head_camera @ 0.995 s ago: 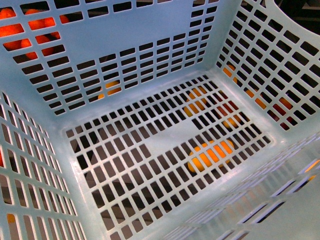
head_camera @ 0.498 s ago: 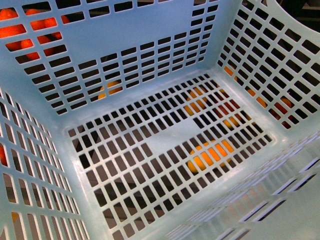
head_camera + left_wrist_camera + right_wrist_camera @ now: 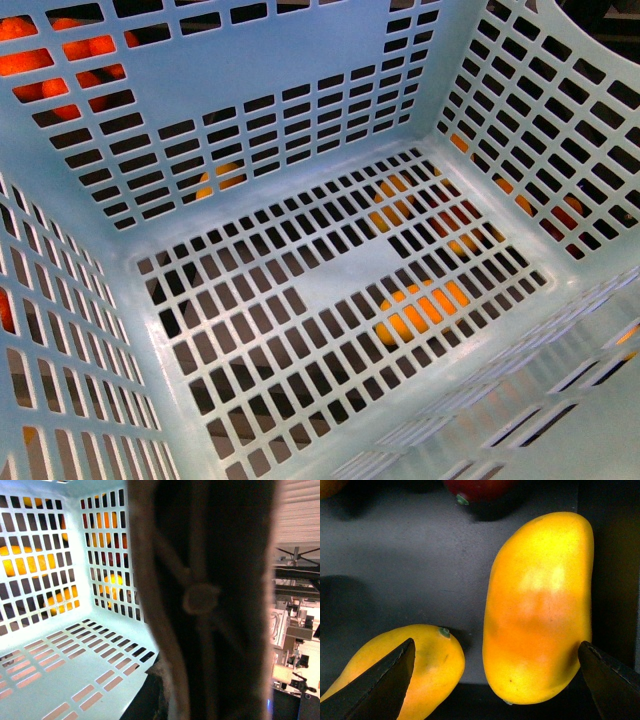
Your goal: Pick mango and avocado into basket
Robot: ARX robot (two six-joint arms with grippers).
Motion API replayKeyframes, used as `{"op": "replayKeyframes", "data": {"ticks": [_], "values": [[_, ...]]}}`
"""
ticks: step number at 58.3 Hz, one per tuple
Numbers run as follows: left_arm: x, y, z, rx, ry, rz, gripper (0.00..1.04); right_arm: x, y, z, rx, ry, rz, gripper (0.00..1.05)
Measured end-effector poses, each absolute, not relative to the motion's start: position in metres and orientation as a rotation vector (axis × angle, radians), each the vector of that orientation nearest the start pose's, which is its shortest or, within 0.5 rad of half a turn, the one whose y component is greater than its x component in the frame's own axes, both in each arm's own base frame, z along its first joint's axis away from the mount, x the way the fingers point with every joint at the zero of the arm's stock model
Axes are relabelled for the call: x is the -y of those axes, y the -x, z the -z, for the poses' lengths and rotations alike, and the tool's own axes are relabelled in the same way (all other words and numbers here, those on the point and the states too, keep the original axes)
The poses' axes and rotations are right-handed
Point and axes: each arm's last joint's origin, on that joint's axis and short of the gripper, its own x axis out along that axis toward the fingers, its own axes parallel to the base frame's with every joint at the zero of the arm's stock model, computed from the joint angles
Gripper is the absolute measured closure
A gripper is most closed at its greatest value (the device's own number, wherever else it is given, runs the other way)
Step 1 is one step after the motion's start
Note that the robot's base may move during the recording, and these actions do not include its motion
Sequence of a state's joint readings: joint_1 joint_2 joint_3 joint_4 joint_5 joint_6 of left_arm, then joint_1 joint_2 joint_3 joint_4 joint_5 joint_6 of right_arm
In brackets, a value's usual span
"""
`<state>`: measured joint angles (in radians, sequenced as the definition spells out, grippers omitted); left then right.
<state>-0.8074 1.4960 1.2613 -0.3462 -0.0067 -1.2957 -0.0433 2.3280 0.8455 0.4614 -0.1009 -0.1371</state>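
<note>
The light blue basket fills the front view, seen from above into its slotted, empty inside. My left gripper is shut on its brownish-pink handle, which blocks most of the left wrist view; the gripper's fingers are hidden, and the basket's walls and floor show beside the handle. My right gripper is open and low over the yellow-orange mango, one fingertip on its outer side. The mango lies on a dark surface between the jaws. The avocado is out of view.
A second orange-yellow mango lies close beside the mango, partly under my other right fingertip. A red fruit lies beyond them. Orange fruits show through the basket's floor slots and walls.
The basket has shifted very slightly in the front view. Nothing else visibly differs.
</note>
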Motion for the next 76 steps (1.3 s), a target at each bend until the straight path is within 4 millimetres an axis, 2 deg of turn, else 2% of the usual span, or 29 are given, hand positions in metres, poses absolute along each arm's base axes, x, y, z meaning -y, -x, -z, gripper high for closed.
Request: {"op": "replayKeyframes", "data": {"ticks": [46,76], "values": [[0.241,-0.231,-0.315,-0.944,0.959,0.302,1.01,0.004,-0.350,0.041,-1.066,0.031,-0.055,0.09],[0.241,-0.231,-0.315,-0.942,0.958,0.301,1.01,0.002,-0.370,0.054,-1.082,0.009,-0.051,0.09]]}}
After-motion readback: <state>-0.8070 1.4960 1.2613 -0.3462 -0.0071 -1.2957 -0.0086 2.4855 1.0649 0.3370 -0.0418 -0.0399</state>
